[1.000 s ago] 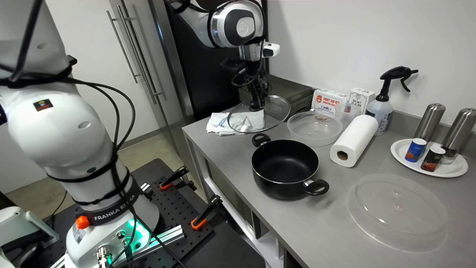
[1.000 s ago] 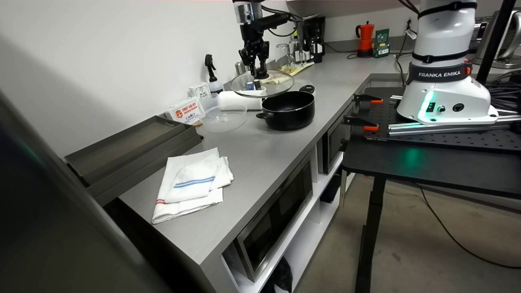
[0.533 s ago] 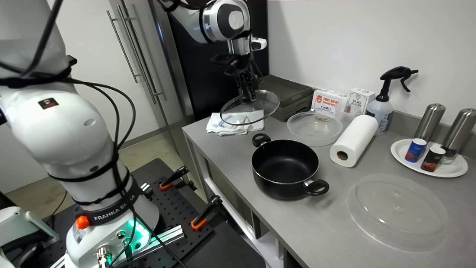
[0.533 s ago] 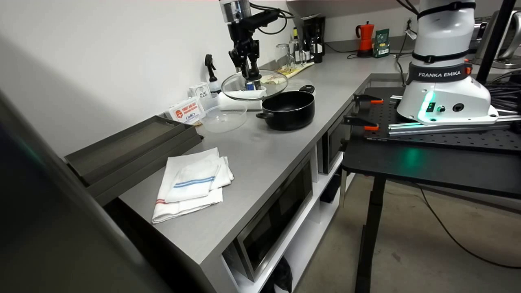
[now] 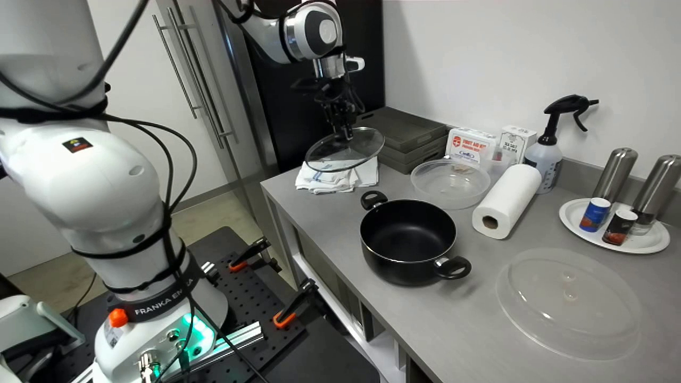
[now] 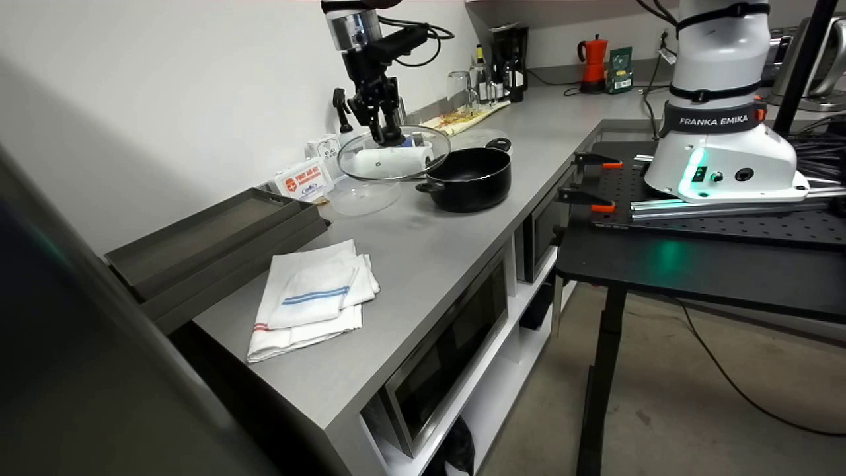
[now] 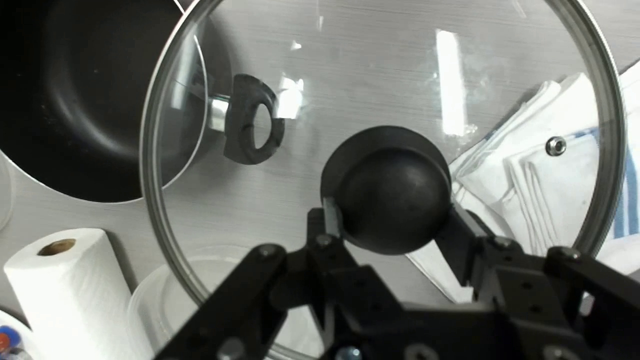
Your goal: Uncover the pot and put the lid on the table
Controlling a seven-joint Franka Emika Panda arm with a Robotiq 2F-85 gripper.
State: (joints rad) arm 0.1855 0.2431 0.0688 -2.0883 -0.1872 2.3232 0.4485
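The black pot (image 5: pixel 407 234) stands uncovered on the light grey table (image 5: pixel 463 330). It also shows in an exterior view (image 6: pixel 469 192) and at the upper left of the wrist view (image 7: pixel 90 115). My gripper (image 5: pixel 346 133) is shut on the black knob (image 7: pixel 395 195) of the round glass lid (image 7: pixel 380 75). It holds the lid, slightly tilted, in the air above the table. In the wrist view the lid's rim overlaps the pot's near handle and edge on the left and the towels on the right. The lid (image 6: pixel 350 165) also shows in an exterior view.
Folded white towels (image 6: pixel 310 297) lie near the table's end. Stacked grey trays (image 5: pixel 404 130) stand against the wall. A clear plastic bowl (image 5: pixel 449 183) and a paper-towel roll (image 5: pixel 508 199) lie behind the pot. A clear plastic cover (image 5: pixel 569 308) lies on the table.
My gripper has carried the lid away from the pot, toward the table end with the towels. The pot has not moved, and the gripper stays shut on the knob.
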